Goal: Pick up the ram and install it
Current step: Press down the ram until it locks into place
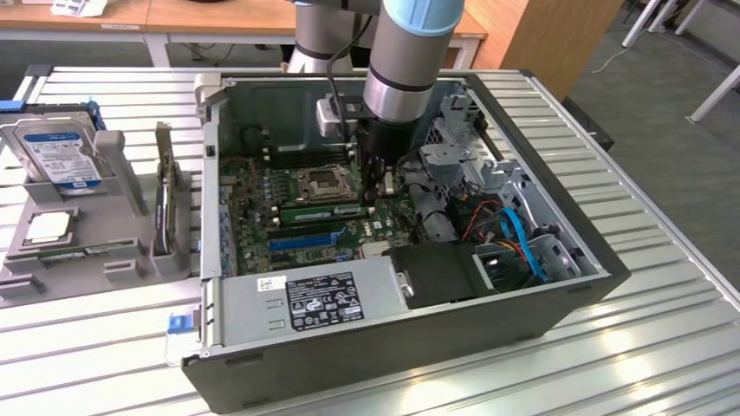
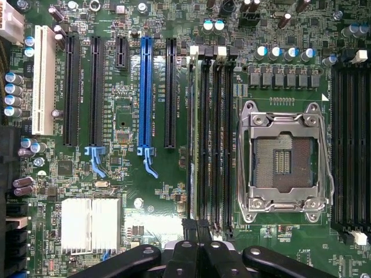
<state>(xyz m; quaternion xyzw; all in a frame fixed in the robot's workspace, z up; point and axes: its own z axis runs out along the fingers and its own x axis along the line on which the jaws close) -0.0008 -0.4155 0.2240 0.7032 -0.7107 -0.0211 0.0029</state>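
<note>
The ram [image 1: 325, 212] is a thin green stick standing on edge in a memory slot of the motherboard, just beside the CPU socket [image 1: 321, 184]. In the wrist view it appears edge-on in the bank of black slots [image 2: 191, 133] nearest the expansion slots. My gripper [image 1: 379, 184] reaches down into the open computer case [image 1: 555, 286], right at the end of that stick. Its black fingertips [image 2: 186, 230] are pressed together over the end of the memory slots, and the gripper [image 2: 197, 230] is shut with nothing visible between them.
A grey holder [image 1: 116, 260] at the exterior view's left carries a silver hard drive with a blue label [image 1: 58, 152] and a square chip [image 1: 48, 227]. Inside the case are the power supply [image 1: 329, 299], blue cables [image 1: 526, 247], a drive cage [image 1: 463, 156], a blue expansion slot [image 2: 145, 92] and a silver heatsink [image 2: 90, 225].
</note>
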